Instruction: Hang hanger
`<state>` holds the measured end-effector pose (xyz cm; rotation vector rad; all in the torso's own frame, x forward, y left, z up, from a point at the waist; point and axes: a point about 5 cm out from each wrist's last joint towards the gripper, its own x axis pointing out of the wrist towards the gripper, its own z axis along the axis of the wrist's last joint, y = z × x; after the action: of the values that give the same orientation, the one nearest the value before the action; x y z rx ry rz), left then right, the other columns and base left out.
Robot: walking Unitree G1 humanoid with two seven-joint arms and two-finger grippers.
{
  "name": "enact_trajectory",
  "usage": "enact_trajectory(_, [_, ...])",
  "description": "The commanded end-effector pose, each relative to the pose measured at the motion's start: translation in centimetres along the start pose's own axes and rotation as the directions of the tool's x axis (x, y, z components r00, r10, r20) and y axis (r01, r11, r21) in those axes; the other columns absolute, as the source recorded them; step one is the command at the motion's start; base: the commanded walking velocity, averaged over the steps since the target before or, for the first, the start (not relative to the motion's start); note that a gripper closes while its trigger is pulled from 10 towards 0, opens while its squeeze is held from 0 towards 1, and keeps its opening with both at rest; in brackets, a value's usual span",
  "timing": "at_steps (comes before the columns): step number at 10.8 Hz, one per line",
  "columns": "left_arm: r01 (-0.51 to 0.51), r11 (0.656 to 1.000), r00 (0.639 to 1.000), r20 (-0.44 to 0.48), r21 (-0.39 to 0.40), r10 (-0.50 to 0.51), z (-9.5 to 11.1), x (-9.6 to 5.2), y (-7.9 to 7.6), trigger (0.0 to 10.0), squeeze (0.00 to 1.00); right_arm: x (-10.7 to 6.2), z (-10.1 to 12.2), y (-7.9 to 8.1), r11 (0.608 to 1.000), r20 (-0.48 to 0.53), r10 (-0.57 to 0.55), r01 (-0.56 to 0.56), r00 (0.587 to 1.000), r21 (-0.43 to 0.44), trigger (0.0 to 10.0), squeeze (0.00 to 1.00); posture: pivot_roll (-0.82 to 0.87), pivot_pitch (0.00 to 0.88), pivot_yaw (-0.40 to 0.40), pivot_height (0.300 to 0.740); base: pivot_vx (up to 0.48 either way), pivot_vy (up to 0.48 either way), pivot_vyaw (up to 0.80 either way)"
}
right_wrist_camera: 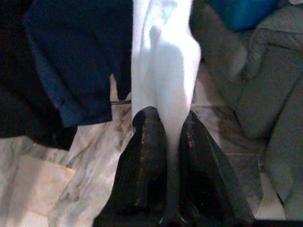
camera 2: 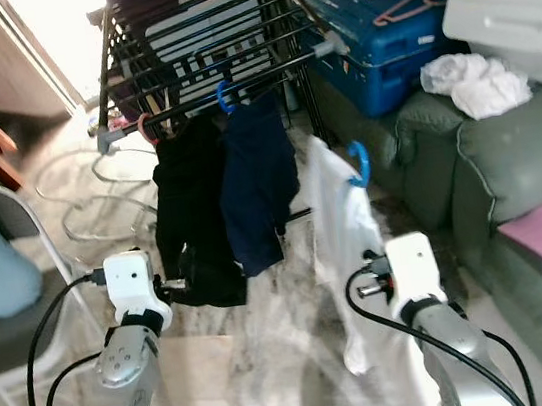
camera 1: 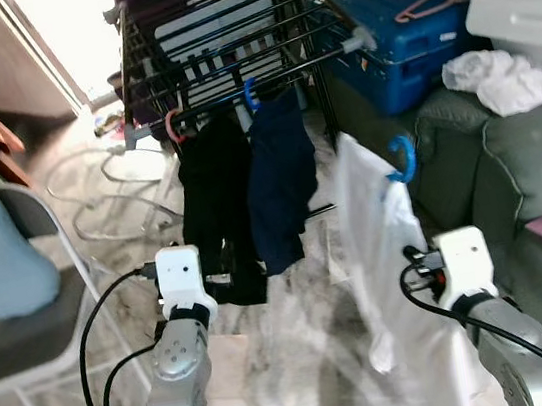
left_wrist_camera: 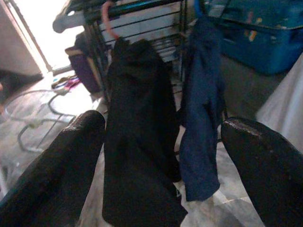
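White shirt (right_wrist_camera: pixel 163 71) pinched between the closed fingers of right gripper (right_wrist_camera: pixel 165 142), held up short of the drying rack (camera 1: pixel 218 39); its blue hanger (camera 1: pixel 402 157) hook is free in the air, not on any rail. Left gripper (left_wrist_camera: pixel 161 165) spread wide, empty, facing the rack. Beyond: black garment (camera 1: pixel 217 211) on a pink hanger (camera 1: pixel 174 126) and navy garment (camera 1: pixel 277 177) already hung from the rack's front rail (camera 1: pixel 263 75). Judged partway: hook left to carry to the rail beside them
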<state>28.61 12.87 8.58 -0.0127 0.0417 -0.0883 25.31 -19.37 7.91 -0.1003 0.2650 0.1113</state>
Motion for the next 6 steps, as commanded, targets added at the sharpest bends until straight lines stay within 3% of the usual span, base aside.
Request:
enact_trajectory(1, [-0.007,1.000,1.000,-0.003,0.029,0.007,0.3,0.5,1.1,10.0,0.00,0.1,1.4,1.1,1.000,0.054,0.011,-0.011,0.998,-0.013,10.0,0.00,-0.31,0.000,0.254,0.740,0.000,0.000,0.00])
enact_trajectory(2, [0.001,1.000,1.000,-0.013,0.020,-0.001,0.0,0.9,0.9,10.0,0.00,-0.3,1.1,1.2,0.999,0.043,0.025,-0.024,0.999,-0.024,10.0,0.00,-0.32,0.000,0.245,0.740,0.000,0.000,0.00])
enact_trajectory(4, [-0.069,0.997,0.997,0.015,-0.035,0.069,0.3,0.6,0.7,10.0,0.00,-0.4,1.0,1.2,0.994,0.027,0.099,-0.098,0.995,-0.047,10.0,0.00,-0.27,0.000,0.143,0.740,0.000,0.000,0.00])
enact_trajectory(5, [-0.119,0.992,0.992,0.030,-0.041,0.120,0.3,0.0,1.2,10.0,0.00,0.7,1.6,1.8,0.985,0.029,0.160,-0.158,0.987,-0.073,10.0,0.00,-0.21,0.000,0.082,0.740,0.000,0.000,0.00])
enact_trajectory(6, [-0.200,0.979,0.979,0.043,-0.031,0.202,0.0,-1.4,2.6,10.0,0.00,2.5,2.6,3.2,0.964,0.036,0.245,-0.239,0.969,-0.118,10.0,0.00,-0.12,0.000,0.005,0.740,0.000,0.000,0.00])
